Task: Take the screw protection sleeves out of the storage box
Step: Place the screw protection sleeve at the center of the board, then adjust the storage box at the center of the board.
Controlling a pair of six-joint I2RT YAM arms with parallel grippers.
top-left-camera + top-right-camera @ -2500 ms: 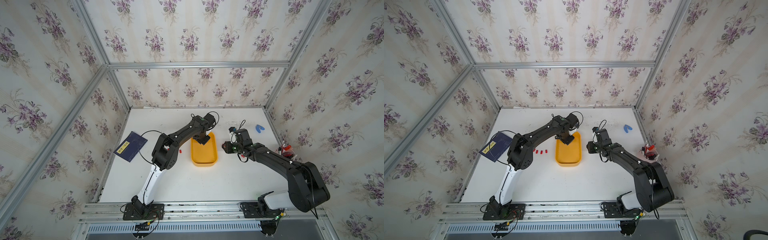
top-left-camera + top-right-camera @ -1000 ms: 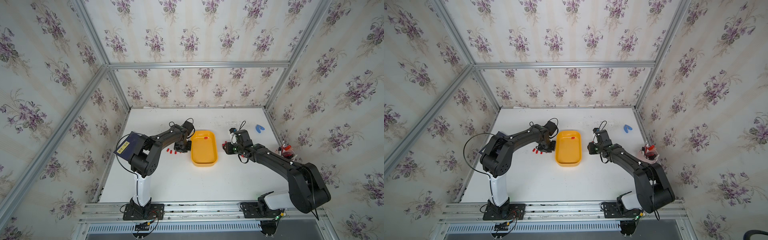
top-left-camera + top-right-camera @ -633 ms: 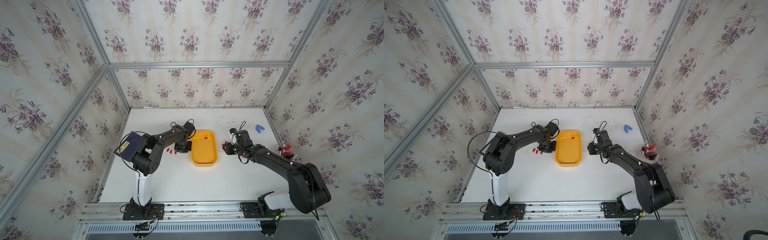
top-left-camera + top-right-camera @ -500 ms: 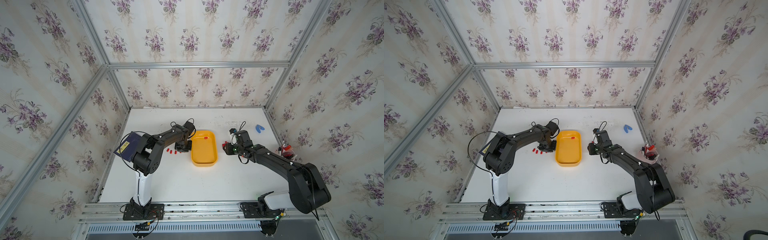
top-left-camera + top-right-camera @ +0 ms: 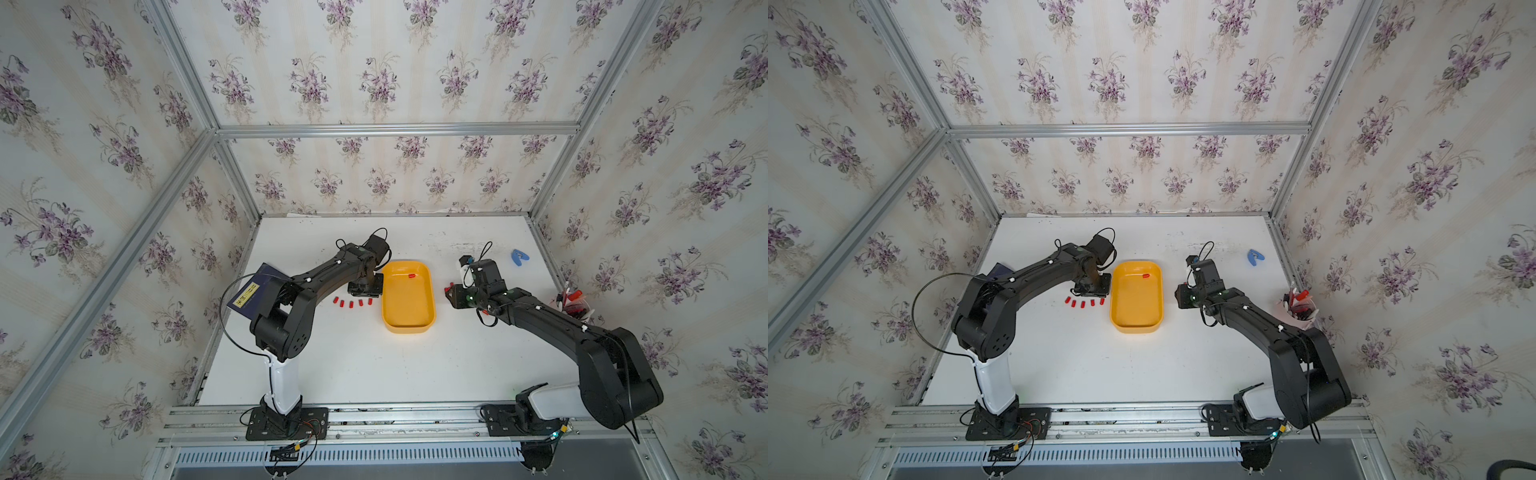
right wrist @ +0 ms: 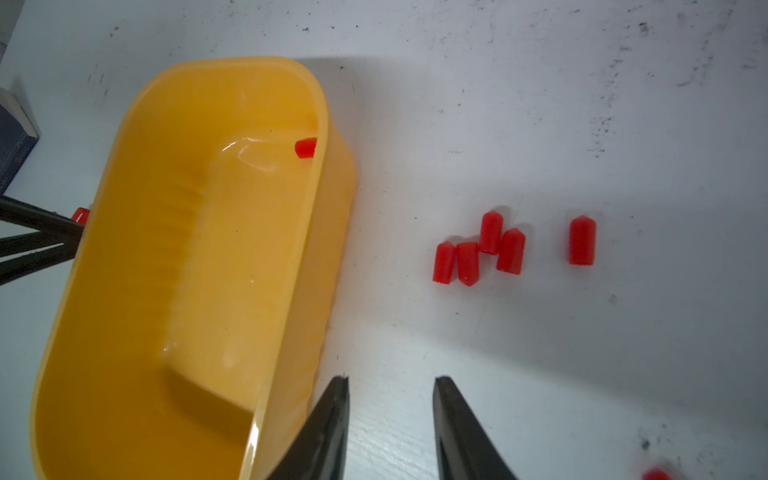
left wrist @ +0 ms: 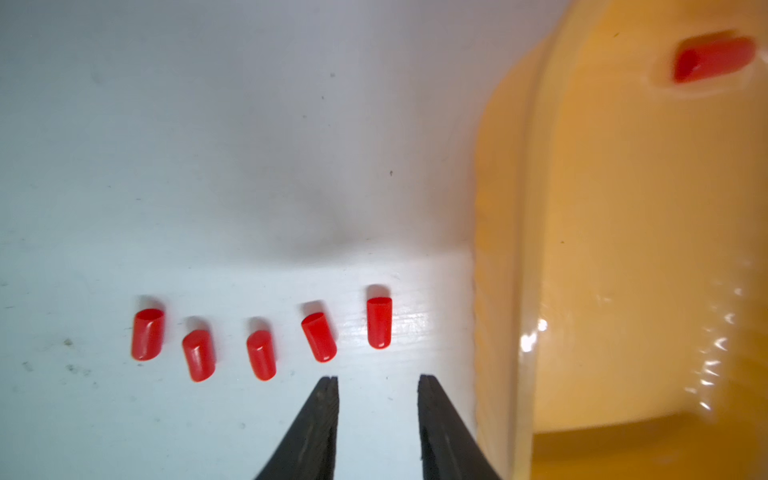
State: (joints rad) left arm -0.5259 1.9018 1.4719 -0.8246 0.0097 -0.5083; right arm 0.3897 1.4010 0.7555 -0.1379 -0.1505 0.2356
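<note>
The box [image 5: 409,330] sits mid-table [image 5: 374,374], long axis running near to far, its near end bare. Left of it, five sleeves [image 5: 352,303] lie in a left-right row on the table, each pointing roughly near-far. The left claw [image 7: 377,378] hovers by the one nearest the box, jaws apart, empty. The right claw [image 6: 390,379], right of the box, is likewise parted and empty. Its wrist view shows five more there — four bunched [image 6: 490,245], one apart — plus a blurred red bit [image 6: 656,473] cut off. Both top views hide nearly all of these. At the box's far end one sleeve [image 5: 1145,275] lies crosswise.
</note>
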